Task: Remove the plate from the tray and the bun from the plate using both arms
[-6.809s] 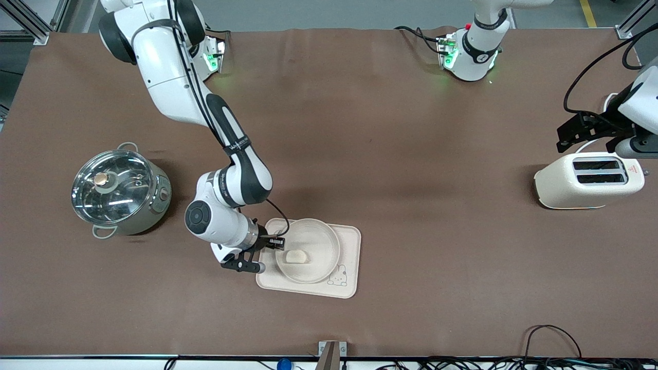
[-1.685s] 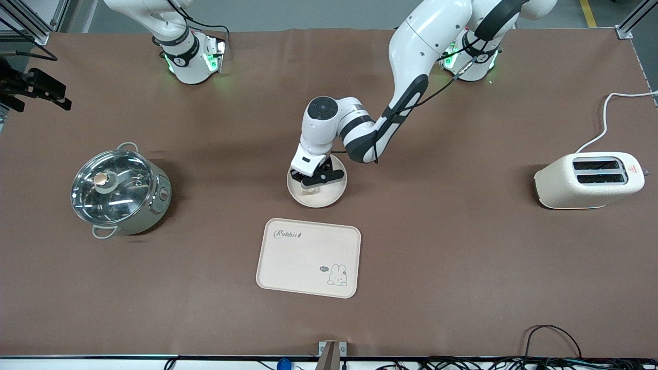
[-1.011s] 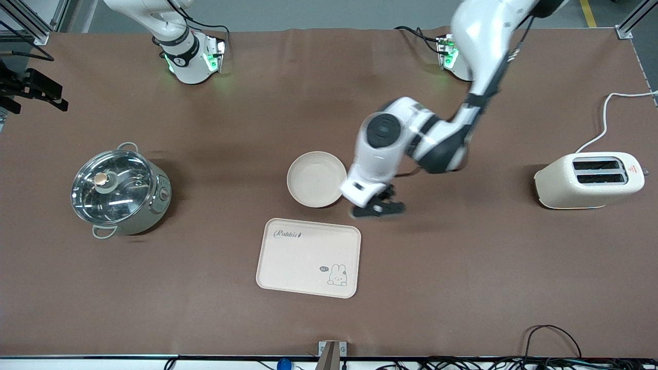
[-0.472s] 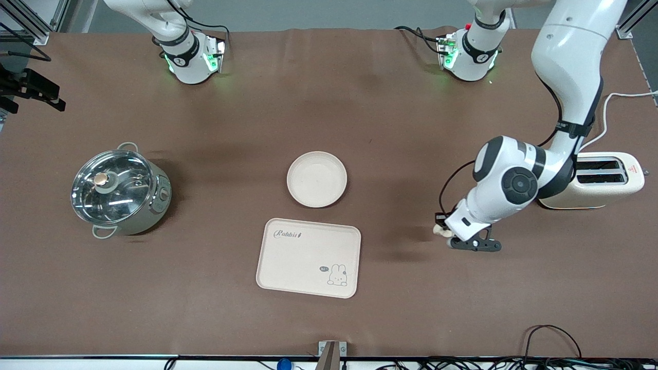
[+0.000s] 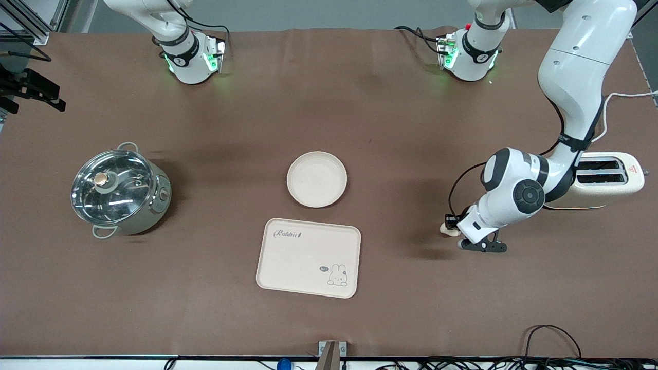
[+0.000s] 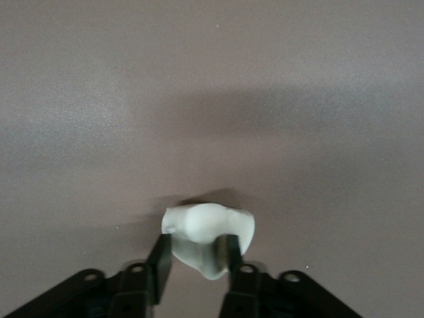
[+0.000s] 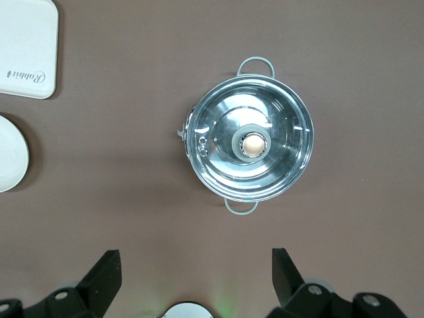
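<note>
The plate [image 5: 316,179] sits empty on the brown table, just farther from the front camera than the tray [image 5: 308,258]. My left gripper [image 5: 456,235] is opening around the bun [image 5: 448,229] low over bare table between the tray and the toaster. In the left wrist view the bun [image 6: 209,225] is between the two black fingers of the left gripper [image 6: 197,248], its shadow close beneath. My right gripper [image 7: 195,265] is open and empty, high over the pot [image 7: 250,144]; it shows at the edge of the front view [image 5: 36,92] and waits.
A steel pot with a glass lid [image 5: 119,191] stands toward the right arm's end. A cream toaster [image 5: 591,180] stands toward the left arm's end, partly covered by the left arm. The right wrist view also shows the plate's edge [image 7: 10,156] and a tray corner [image 7: 26,53].
The plate went from the tray to the table. My left gripper lifted the bun off the plate and carried it toward the toaster end, moving a little farther and lower in the last half second.
</note>
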`<state>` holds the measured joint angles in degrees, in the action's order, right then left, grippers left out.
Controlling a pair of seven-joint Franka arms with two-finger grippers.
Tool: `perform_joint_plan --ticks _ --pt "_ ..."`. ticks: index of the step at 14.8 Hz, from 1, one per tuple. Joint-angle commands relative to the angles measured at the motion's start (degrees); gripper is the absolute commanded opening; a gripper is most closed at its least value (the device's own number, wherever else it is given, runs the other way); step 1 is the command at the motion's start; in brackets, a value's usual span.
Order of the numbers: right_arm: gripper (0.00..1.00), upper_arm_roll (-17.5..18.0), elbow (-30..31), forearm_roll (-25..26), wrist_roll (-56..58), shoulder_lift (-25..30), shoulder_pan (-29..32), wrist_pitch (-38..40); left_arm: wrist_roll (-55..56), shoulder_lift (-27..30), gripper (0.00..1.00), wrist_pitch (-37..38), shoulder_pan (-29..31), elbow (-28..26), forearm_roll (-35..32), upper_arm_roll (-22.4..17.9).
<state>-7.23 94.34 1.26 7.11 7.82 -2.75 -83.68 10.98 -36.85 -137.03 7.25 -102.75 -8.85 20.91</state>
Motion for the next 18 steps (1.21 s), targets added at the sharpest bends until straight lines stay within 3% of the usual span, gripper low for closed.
perform_joint_plan --ticks 1,3,9,12,13,17,18 --pt "1.0 0.37 -0.21 -0.03 0.54 0.01 0.64 0.19 -1.92 1.69 1.0 0.18 0.49 0.35 0.15 1.15" --pt "1.0 0.37 -0.21 -0.03 0.54 0.01 0.64 0.19 -2.1 5.19 1.0 2.45 0.4 2.28 0.15 2.2" --pt "1.0 0.37 -0.21 0.06 0.45 0.01 0.55 0.19 -2.1 12.05 1.0 30.91 0.49 19.84 0.15 4.32" --pt "1.0 0.28 -0.12 0.06 0.54 0.18 1.51 1.32 -2.63 17.49 1.0 35.86 0.66 21.01 0.33 4.32" --pt "1.0 0.37 -0.03 0.06 0.54 0.18 1.78 1.85 -4.11 20.3 1.0 37.96 0.58 21.01 1.11 3.27" --pt "1.0 0.28 0.32 -0.03 0.62 0.18 2.31 1.59 -8.51 31.47 1.0 43.32 -8.9 19.7 8.04 -13.13" --pt "1.0 0.37 0.41 -0.03 0.62 0.18 2.22 1.68 -9.56 33.58 1.0 44.12 -9.35 18.13 9.46 -14.91"
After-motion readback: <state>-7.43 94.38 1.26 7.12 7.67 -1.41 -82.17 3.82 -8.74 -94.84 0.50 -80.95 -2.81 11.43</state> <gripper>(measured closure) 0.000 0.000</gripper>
